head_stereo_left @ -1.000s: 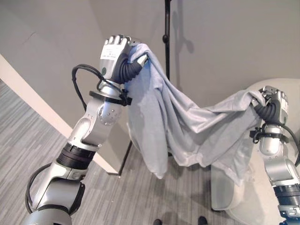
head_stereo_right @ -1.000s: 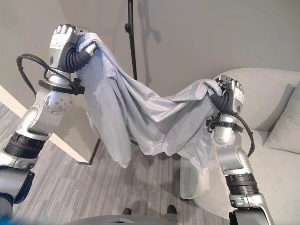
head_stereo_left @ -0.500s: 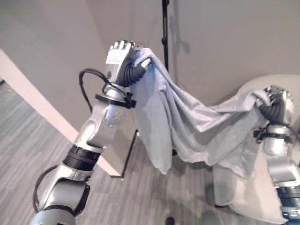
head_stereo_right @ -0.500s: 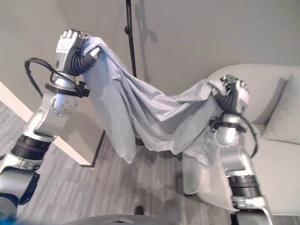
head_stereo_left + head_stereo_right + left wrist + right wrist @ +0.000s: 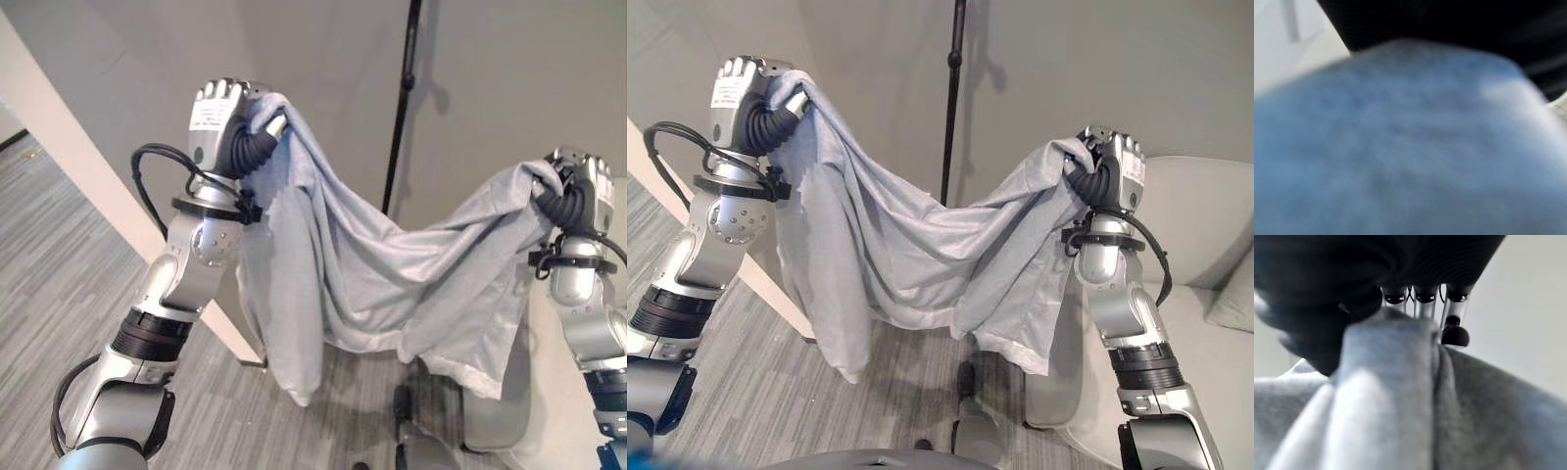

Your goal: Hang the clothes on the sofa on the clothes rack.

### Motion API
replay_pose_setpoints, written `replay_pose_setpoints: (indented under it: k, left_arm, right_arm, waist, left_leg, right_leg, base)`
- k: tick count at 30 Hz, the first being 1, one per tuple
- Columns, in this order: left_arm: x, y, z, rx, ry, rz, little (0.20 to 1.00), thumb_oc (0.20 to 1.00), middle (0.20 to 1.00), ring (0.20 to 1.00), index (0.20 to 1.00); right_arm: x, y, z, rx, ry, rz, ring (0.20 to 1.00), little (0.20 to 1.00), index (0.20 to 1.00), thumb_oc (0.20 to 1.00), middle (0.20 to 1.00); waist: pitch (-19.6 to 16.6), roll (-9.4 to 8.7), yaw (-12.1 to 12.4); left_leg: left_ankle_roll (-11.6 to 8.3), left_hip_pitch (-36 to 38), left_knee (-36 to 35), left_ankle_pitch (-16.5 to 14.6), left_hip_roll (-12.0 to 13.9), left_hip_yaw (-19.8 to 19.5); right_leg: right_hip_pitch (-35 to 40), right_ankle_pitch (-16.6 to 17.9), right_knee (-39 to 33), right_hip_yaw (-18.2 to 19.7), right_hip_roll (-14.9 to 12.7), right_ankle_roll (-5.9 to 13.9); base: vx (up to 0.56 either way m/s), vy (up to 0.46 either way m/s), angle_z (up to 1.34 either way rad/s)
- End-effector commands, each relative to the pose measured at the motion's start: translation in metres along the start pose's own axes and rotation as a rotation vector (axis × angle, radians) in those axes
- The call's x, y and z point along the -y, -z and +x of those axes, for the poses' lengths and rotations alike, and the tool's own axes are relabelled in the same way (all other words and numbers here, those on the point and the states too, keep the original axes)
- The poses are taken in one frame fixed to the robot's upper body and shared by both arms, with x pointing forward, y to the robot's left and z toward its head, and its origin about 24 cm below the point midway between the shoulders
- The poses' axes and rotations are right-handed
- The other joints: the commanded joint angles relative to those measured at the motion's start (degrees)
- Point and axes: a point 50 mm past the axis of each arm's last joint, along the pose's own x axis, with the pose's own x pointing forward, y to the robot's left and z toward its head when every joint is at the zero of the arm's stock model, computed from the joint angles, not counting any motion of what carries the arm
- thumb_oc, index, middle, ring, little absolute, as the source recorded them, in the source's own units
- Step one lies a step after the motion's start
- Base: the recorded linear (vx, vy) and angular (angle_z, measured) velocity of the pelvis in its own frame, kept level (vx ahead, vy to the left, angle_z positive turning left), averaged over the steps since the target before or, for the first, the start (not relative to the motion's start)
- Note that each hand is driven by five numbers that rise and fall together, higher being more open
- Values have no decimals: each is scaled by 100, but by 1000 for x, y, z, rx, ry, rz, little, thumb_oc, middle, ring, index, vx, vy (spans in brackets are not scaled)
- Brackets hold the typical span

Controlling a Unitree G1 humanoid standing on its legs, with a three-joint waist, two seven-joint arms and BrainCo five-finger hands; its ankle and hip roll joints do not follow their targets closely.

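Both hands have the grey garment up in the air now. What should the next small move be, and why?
Probably carry the garment forward toward the black rack pole. The left hand and the right hand each clutch an edge, raised, with the cloth sagging between them in front of the pole, its lower folds hanging clear of the floor. The pole's top is out of view, so how high to lift is unclear.

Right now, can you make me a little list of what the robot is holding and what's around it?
garment: light grey cloth, stretched between both hands, sagging in the middle, clear of the floor
left hand: raised, fingers curled on one end of the cloth
right hand: raised a little lower, fingers curled on the other end
rack pole: thin black upright behind the cloth, against the wall
sofa: pale, beside the right arm
floor: grey striped carpet
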Motion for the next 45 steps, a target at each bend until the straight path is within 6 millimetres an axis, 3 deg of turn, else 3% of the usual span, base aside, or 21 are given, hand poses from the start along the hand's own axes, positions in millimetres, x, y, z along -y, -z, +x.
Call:
replay_pose_setpoints:
  k: [1,6,14,23,26,27,28,29,30,31,32,34,38,45]
  left_arm:
    - [-26,-5,15,50,-135,-1,200,200,200,200,200]
    - [-28,-5,12,37,-151,-29,200,200,200,200,200]
    - [-29,0,6,10,-148,-45,200,200,200,200,200]
    - [-34,4,1,-9,-156,-36,200,200,200,200,200]
    - [-35,4,0,-6,-150,-30,200,200,200,200,200]
    - [-37,2,1,-2,-151,-42,200,200,200,200,200]
    - [-37,2,0,-4,-155,-53,200,200,200,200,200]
    - [-38,0,3,8,-164,-52,200,200,200,200,200]
    - [-38,-1,4,17,-165,-52,200,200,200,200,200]
    - [-37,-4,7,38,-164,-51,200,200,200,200,200]
    - [-38,-5,9,50,-164,-39,200,200,200,200,200]
    - [-39,-6,11,62,-166,-31,200,200,200,200,200]
    - [-38,-9,8,80,-147,-22,200,200,200,200,200]
    - [-37,-8,1,90,-109,3,200,200,200,200,200]
  right_arm:
    - [23,-19,28,119,123,16,200,200,200,200,200]
    - [29,-18,27,124,140,22,200,200,200,200,200]
    - [31,-18,24,134,137,48,200,200,200,200,200]
    - [31,-23,25,156,131,73,200,200,200,200,200]
    - [31,-22,22,150,130,82,200,200,200,200,200]
    - [33,-18,16,135,140,88,200,200,200,200,200]
    - [35,-16,16,129,145,74,200,200,200,200,200]
    - [38,-18,17,139,158,75,200,200,200,200,200]
    - [39,-18,18,143,164,75,200,200,200,200,200]
    - [39,-21,20,156,174,84,200,200,200,200,200]
    - [38,-24,23,166,171,92,200,200,200,200,200]
    - [35,-24,25,169,158,88,200,200,200,200,200]
    - [35,-22,22,159,145,70,200,200,200,200,200]
    - [27,-21,12,131,112,68,200,200,200,200,200]
  waist:
    - [-571,-208,173]
    - [-767,-143,137]
    - [-874,-48,133]
    - [-935,17,151]
    - [-905,18,131]
    - [-612,-184,153]
    - [-436,-268,164]
    - [-374,-326,185]
    - [-362,-342,196]
    - [-318,-324,322]
    - [-286,-273,486]
    - [-249,-187,554]
    - [-435,-66,461]
    - [-678,-141,445]
  left_leg:
    - [-875,434,14,-800,1358,205]
    - [-1050,493,21,-730,1714,166]
    - [-1353,526,243,-210,2020,58]
    - [-1490,508,461,101,2144,13]
    - [-1606,328,1042,322,2197,51]
    - [-1545,-454,2802,886,2050,176]
    - [-1340,-903,3161,674,2088,460]
    - [-1266,-1218,2827,190,2057,582]
    - [-1270,-1284,2533,-14,2052,625]
    - [-1306,-1570,1689,2,1921,545]
    - [-1393,-1729,878,478,1702,280]
    - [-1461,-1842,463,755,1532,18]
    - [-1443,-1364,69,746,1536,-60]
    - [-1030,-884,45,339,1282,737]
  right_leg:
    - [-304,-285,305,105,-320,771]
    - [-72,-552,249,-42,-127,626]
    - [293,-861,133,-125,123,440]
    - [534,-1014,37,-171,240,349]
    - [701,-1154,6,-229,285,273]
    - [1114,-1288,-13,-259,225,96]
    - [1232,-1338,-9,-245,148,60]
    - [1269,-1333,-5,-218,62,131]
    - [1263,-1341,-5,-208,24,174]
    - [1326,-1388,-13,-134,-8,251]
    - [1382,-1442,-13,19,32,263]
    - [1457,-1487,-13,164,99,285]
    - [1496,-1527,-13,352,64,326]
    - [1422,-1391,9,738,-592,712]
  base:
    - [217,-194,46]
    - [176,-153,54]
    - [123,-105,4]
    - [51,-62,1]
    - [51,-111,8]
    - [28,-189,-5]
    - [25,-156,-8]
    - [0,0,0]
    - [63,119,-23]
    - [140,166,-99]
    - [142,190,-131]
    - [112,137,-67]
    - [167,176,-58]
    - [163,271,-33]
